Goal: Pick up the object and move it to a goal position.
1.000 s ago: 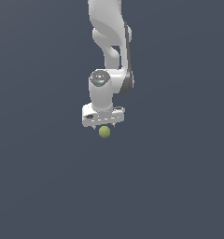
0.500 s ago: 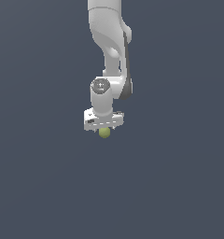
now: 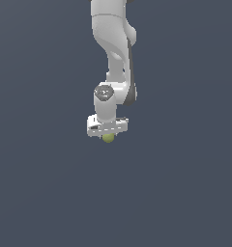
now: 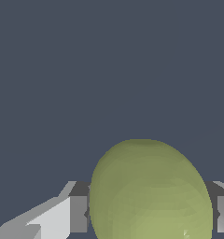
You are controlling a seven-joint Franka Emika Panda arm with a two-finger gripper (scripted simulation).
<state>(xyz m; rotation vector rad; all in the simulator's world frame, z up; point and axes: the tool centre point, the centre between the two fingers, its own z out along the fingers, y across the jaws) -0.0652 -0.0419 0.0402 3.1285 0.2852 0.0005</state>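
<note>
The small yellow-green ball [image 3: 108,138] peeks out just under the white gripper [image 3: 107,135] in the exterior view, its upper part hidden by the gripper's body. In the wrist view the ball [image 4: 151,191] looms large between the two fingers [image 4: 79,214], which stand on either side of it, close to its surface. The jaws are spread around the ball, and no squeeze on it shows. The arm hangs straight down from above.
A plain dark grey-blue floor [image 3: 185,193] fills both views. No other objects, containers or edges show.
The gripper has come down over the ball, so the ball now sits between the fingers instead of below them. The ball itself has stayed in place.
</note>
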